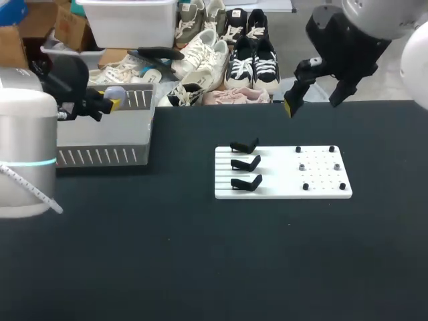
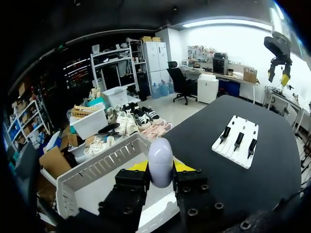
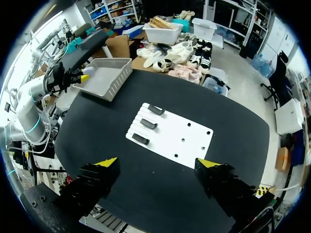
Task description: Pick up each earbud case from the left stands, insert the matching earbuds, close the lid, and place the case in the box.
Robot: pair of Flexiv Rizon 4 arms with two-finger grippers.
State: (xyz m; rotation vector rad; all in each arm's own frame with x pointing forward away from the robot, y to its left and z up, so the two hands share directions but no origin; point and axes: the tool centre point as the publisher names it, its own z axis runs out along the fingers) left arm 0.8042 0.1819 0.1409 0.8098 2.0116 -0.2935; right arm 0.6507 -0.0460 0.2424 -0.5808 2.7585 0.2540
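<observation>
My left gripper [image 2: 160, 171] is shut on a pale lavender earbud case [image 2: 160, 161] with its lid closed, held upright above the grey slatted box [image 2: 97, 170]. In the head view the case [image 1: 115, 94] hangs over the box [image 1: 107, 137] at the table's far left. Three black stands [image 1: 245, 163] sit on the left half of a white board [image 1: 283, 190], and nothing rests on them. My right gripper [image 1: 313, 100] hovers open high above the table, on the near side of the board. In the right wrist view its fingers [image 3: 107, 164] spread wide with the board [image 3: 170, 136] ahead.
Several small black pegs [image 1: 319, 167] dot the right half of the white board. Dark tabletop [image 1: 200, 267] stretches from the board to the near edge. The box stands against the far left edge.
</observation>
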